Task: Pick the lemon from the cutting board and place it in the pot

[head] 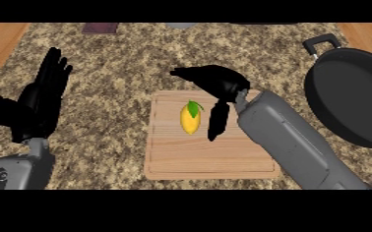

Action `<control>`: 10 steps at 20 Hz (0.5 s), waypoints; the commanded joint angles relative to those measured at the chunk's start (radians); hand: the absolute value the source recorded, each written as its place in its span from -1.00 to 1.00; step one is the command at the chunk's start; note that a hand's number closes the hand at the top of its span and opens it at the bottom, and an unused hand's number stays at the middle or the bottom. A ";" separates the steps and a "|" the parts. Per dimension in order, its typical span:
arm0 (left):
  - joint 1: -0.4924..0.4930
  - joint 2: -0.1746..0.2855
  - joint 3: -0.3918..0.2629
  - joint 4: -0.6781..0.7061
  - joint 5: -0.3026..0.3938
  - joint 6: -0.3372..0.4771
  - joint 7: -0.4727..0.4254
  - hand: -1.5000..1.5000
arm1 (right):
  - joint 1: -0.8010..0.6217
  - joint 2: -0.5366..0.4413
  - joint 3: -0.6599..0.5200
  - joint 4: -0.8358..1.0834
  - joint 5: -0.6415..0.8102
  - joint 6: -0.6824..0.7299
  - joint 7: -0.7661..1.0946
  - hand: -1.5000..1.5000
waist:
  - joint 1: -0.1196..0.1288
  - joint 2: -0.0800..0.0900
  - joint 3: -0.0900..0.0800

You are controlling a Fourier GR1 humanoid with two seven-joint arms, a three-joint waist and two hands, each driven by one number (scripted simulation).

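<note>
Speckled stone counter (131, 54), cutting board (210, 157) at centre, lemon (190, 119) lying on it, pot (341, 98) far right. Right hand (222, 83) over the board's far edge, fingers spread, one hanging just beside the lemon, gripping nothing. Left hand (44, 98) resting open at left.

Light: even, moderate, across the tabletop (116, 64).
Pot (341, 96): dark inside, darker toward its rim.
Left hand (42, 101): flat black, fingers (54, 66) barely shaded.
Cutting board (210, 159): thin shade along lower edge.
</note>
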 commanded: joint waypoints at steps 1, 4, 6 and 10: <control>0.008 -0.010 0.023 -0.006 0.014 -0.034 -0.009 0.00 | 0.066 -0.006 -0.054 -0.073 0.034 0.069 0.020 -1.00 | 0.000 0.002 0.001; -0.046 -0.021 0.013 0.010 -0.022 0.004 0.034 0.00 | 0.087 0.099 0.006 -0.015 0.117 0.004 0.042 -1.00 | 0.002 0.003 0.001; 0.090 -0.012 0.015 -0.119 -0.001 -0.035 0.026 0.00 | 0.076 0.097 -0.030 -0.015 0.114 0.059 0.075 -1.00 | 0.008 0.001 0.001; 0.061 -0.052 -0.014 -0.093 -0.043 -0.007 0.027 0.00 | 0.134 0.087 -0.004 -0.013 0.226 0.021 0.057 -1.00 | 0.006 0.002 0.001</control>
